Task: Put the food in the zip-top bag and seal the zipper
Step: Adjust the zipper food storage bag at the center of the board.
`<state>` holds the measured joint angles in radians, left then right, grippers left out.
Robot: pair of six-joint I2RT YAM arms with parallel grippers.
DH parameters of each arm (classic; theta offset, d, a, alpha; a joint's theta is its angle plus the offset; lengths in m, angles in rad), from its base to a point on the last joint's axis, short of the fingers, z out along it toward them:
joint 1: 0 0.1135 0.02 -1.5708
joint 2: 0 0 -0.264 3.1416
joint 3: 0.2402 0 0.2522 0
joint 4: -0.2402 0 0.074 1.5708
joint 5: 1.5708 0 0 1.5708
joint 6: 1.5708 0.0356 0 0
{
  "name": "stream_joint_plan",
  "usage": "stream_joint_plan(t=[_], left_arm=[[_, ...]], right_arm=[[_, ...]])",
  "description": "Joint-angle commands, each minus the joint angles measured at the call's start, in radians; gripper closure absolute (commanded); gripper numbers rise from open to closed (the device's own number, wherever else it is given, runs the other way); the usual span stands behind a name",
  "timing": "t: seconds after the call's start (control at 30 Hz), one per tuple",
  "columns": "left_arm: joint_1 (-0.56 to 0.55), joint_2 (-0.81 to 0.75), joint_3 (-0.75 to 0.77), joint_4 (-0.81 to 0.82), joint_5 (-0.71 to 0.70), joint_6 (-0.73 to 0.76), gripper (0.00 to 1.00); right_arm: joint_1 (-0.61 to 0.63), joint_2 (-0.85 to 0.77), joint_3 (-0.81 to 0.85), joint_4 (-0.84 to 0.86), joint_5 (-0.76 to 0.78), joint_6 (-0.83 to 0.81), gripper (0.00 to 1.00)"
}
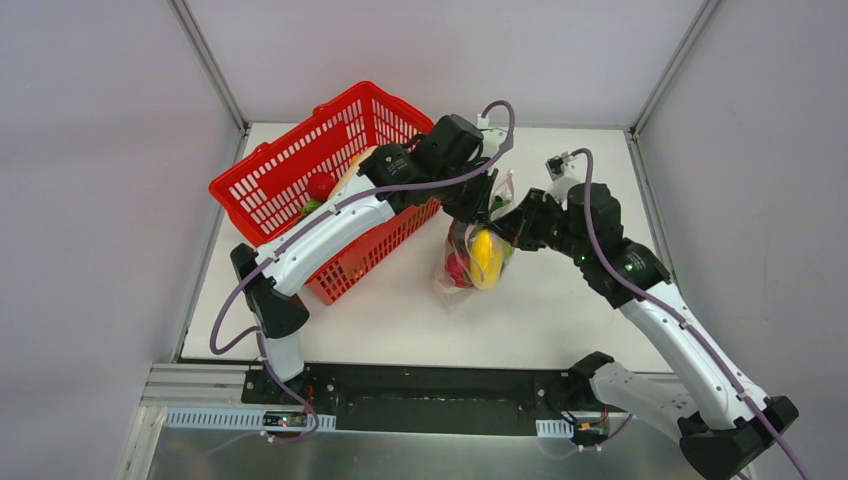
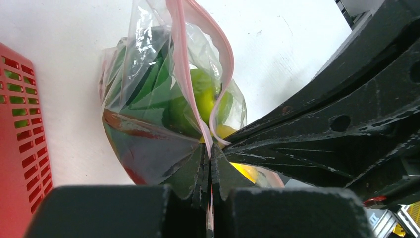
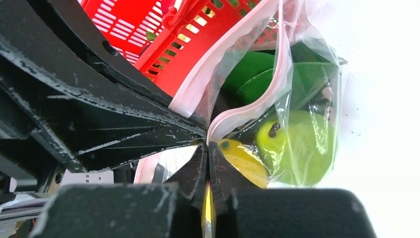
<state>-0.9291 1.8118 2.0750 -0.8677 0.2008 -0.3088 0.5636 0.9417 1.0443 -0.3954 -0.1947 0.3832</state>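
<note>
The clear zip-top bag (image 1: 462, 275) hangs just above the table between my two arms, right of the basket. Inside it show food pieces: a yellow piece (image 1: 486, 258), a red one (image 1: 456, 268), a green fruit (image 3: 297, 148) and green leaves (image 3: 257, 74). Its pink zipper (image 2: 181, 64) runs up from my left gripper (image 2: 210, 153), which is shut on the strip. My right gripper (image 3: 207, 146) is shut on the same zipper (image 3: 237, 115), tip to tip with the left one. In the top view the left gripper (image 1: 478, 210) and right gripper (image 1: 503, 222) meet above the bag.
A red mesh basket (image 1: 290, 170) stands at the back left, under my left arm, with a red fruit (image 1: 319, 186) and other pieces in it. White walls close the table at the back and on both sides.
</note>
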Motion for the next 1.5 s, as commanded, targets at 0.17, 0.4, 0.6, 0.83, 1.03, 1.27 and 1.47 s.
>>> stream_joint_plan(t=[0.17, 0.4, 0.6, 0.83, 1.03, 1.27, 1.47], left_arm=[[-0.012, -0.095, 0.014, 0.071, 0.155, 0.048, 1.00], [-0.011, -0.126, 0.007, 0.038, 0.164, 0.070, 1.00], [-0.009, -0.116, 0.025, 0.000, 0.017, 0.043, 1.00], [0.017, -0.140, -0.070, 0.111, 0.086, -0.009, 1.00], [0.019, -0.147, -0.079, 0.056, 0.096, 0.031, 1.00], [0.029, -0.204, -0.124, 0.081, 0.086, 0.028, 1.00], [0.042, -0.225, -0.121, 0.099, 0.112, 0.025, 1.00]], right_arm=[[0.008, -0.186, -0.109, 0.243, 0.124, 0.200, 0.97], [0.008, -0.163, -0.139, 0.331, -0.010, 0.273, 0.93], [0.031, -0.060, -0.042, 0.156, 0.019, 0.191, 0.95], [0.099, 0.031, -0.041, 0.027, 0.082, 0.151, 0.94], [0.100, -0.107, -0.097, 0.193, 0.141, 0.213, 0.87], [0.099, -0.182, -0.120, 0.262, 0.143, 0.240, 0.86], [0.099, -0.236, -0.149, 0.280, 0.166, 0.192, 0.82]])
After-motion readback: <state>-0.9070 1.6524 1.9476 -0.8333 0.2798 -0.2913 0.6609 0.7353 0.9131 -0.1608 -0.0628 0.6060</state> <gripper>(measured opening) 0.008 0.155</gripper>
